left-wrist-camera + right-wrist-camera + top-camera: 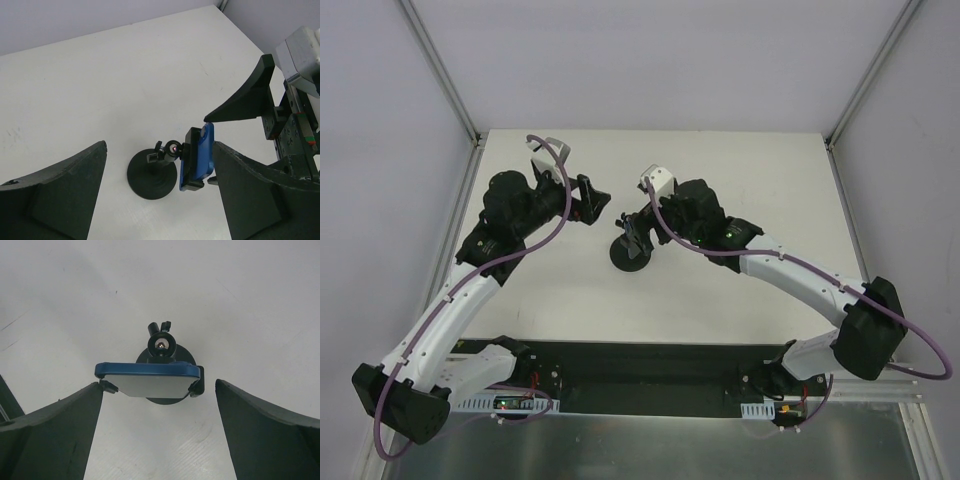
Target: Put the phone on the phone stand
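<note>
Counted: one phone (145,370), one phone stand (151,178), two arms, two grippers, two fingers on each. One table (740,170) is seen, white, with grey walls on three sides.

The phone, blue-edged with a pale reflecting face, is seated in the stand's cradle, long side level. It is gripped at both short ends by the cradle's small black tabs. The stand's disc base is set flat near the table's middle, well apart from the far edge and from both side edges. White surface is seen all round the base.

The right gripper (632,232) is released. Its fingers are spread wider than the phone and straddle it. In the right wrist view one fingertip is just beside a cradle tab, and contact there cannot be told. The other fingertip is kept off by a plain gap. The phone is not grasped.

The left gripper (592,200) is also released, with its fingers spread wide and nothing held between them. It is placed near the stand on the opposite side, apart from it and pointed at it.

Room for moving: the space close round the stand is crowded by both grippers on two sides. Bare table is left open toward the far edge and toward the near edge.
</note>
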